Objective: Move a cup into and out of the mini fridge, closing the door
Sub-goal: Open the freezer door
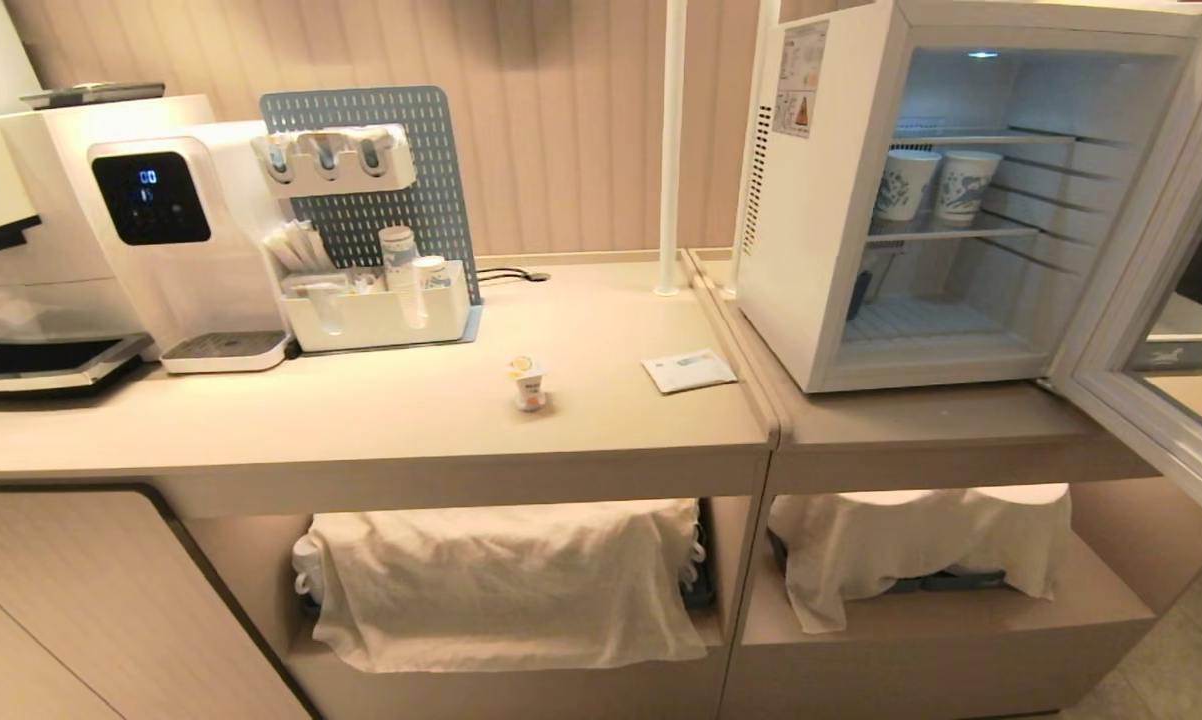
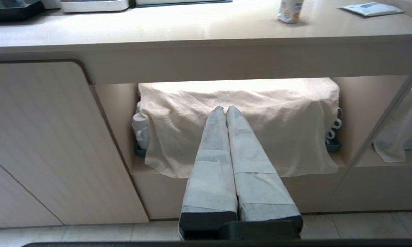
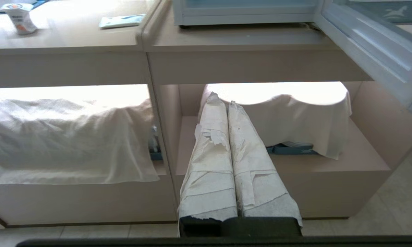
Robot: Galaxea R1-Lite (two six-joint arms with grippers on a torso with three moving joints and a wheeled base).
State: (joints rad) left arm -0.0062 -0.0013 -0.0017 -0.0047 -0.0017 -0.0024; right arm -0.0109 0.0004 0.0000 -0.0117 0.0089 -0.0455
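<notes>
The cup [image 1: 529, 381], tiny and white with an orange label, stands upright on the beige counter [image 1: 361, 420], left of the mini fridge [image 1: 821, 200]. It also shows in the left wrist view [image 2: 290, 10] and the right wrist view [image 3: 19, 19]. The fridge's door [image 1: 1156, 300] hangs wide open to the right, its lower frame visible in the right wrist view [image 3: 370, 48]. Neither arm appears in the head view. My left gripper [image 2: 225, 109] and right gripper [image 3: 222, 99] hang low in front of the cabinet shelves, both shut and empty, well below the counter top.
Two taller paper cups [image 1: 936, 185] stand on the fridge's middle wire shelf. A flat white packet [image 1: 689, 370] lies between cup and fridge. A coffee machine [image 1: 151, 230], a pegboard organiser [image 1: 376, 250] and a white pole [image 1: 671, 150] stand behind. Cloths [image 1: 501, 580] cover the lower shelves.
</notes>
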